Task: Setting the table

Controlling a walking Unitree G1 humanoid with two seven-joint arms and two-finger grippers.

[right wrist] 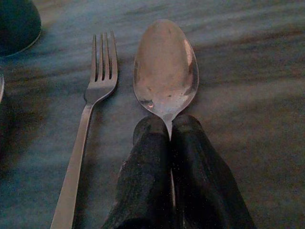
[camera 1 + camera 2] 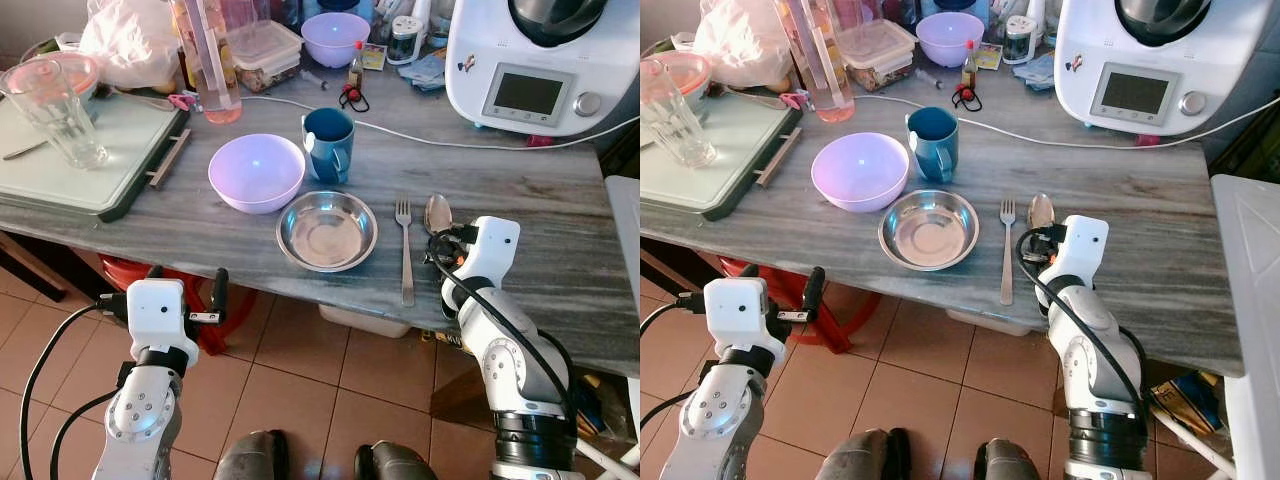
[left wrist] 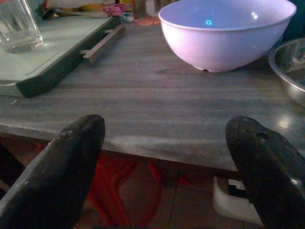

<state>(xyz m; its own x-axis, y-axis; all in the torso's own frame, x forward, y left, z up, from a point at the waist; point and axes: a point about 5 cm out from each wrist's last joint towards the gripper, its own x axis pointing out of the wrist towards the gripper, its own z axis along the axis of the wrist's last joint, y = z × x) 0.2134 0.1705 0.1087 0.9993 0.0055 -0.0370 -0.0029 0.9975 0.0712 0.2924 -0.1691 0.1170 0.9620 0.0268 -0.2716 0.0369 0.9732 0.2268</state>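
**Spoon gripped beside the fork**

Spoon (image 1: 165, 71) is laid flat on the grey desk (image 2: 540, 190), just right of the fork (image 2: 404, 250), and its handle is clenched by the right hand (image 1: 170, 138). The steel bowl (image 2: 327, 231) is set left of the fork. The left hand (image 3: 167, 167) is held released in front of the desk edge.

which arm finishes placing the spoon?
Right. The right gripper is shut on the spoon, which lies beside the fork on the table. The left gripper hangs open off the table's edge.
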